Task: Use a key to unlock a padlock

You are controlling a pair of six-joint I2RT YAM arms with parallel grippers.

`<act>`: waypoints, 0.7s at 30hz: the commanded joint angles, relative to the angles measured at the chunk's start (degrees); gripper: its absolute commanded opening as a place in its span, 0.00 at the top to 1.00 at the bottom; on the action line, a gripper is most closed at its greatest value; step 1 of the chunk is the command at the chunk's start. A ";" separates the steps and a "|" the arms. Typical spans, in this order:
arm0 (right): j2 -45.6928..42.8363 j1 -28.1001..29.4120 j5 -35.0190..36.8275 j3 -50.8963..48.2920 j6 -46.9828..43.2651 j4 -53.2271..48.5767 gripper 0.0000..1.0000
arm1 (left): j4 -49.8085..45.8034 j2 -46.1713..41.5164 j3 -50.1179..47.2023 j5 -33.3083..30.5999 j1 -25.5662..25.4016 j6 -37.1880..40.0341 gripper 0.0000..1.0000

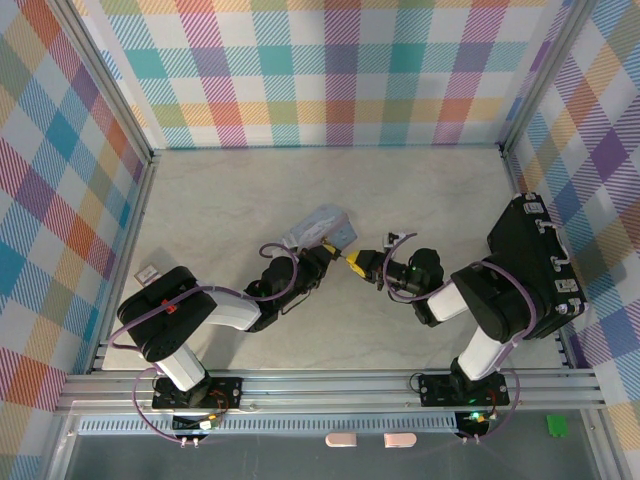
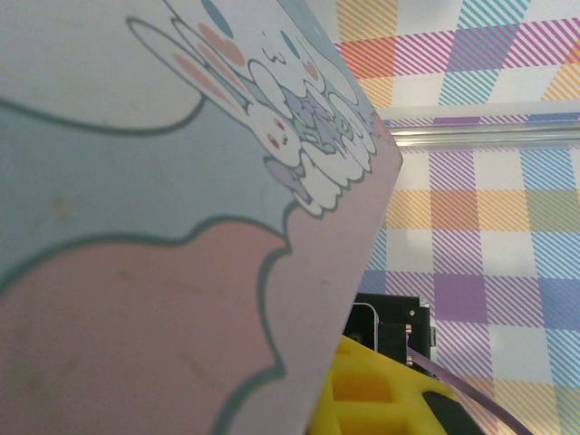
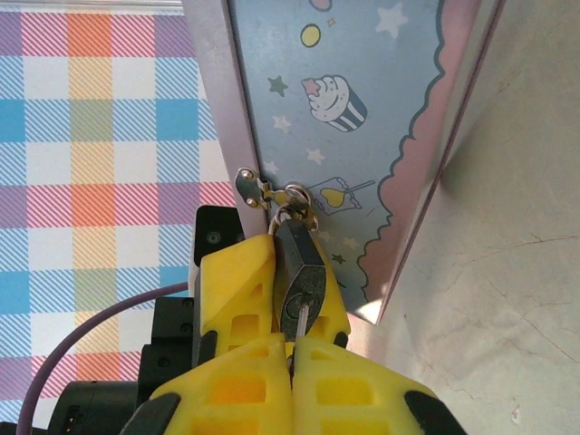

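Two meet at the tin (image 1: 318,226)'s near corner, left gripper (image 1: 326,256) and right gripper (image 1: 358,263); bare table (image 1: 230,190) all round. Left wrist: tin edge crowds you. Right wrist: padlock (image 3: 299,267) hangs off the tin's hasp (image 3: 249,184), left gripper clamping it; your right gripper pinches the key (image 3: 305,319), seated in its keyhole.

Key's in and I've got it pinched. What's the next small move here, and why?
Probably roll the right gripper about the axis of the key to turn it. The key sits in the keyhole of the padlock, pinched by the shut right fingers. The left gripper's fingers flank the padlock body, bracing it, and it hangs, seemingly locked, from the hasp of the tin.
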 commanded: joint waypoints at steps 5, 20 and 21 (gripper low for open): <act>-1.60 1.06 4.04 0.90 -0.89 1.09 1.00 | 4.77 -7.13 2.08 7.86 -4.48 -1.18 1.00; -2.29 2.92 8.12 -2.15 -3.67 1.08 1.00 | 7.03 -4.80 1.55 7.27 -4.40 -3.64 1.00; -2.46 2.92 8.38 -2.37 -4.03 1.08 1.00 | 6.90 -4.75 1.55 7.36 -4.40 -3.65 1.00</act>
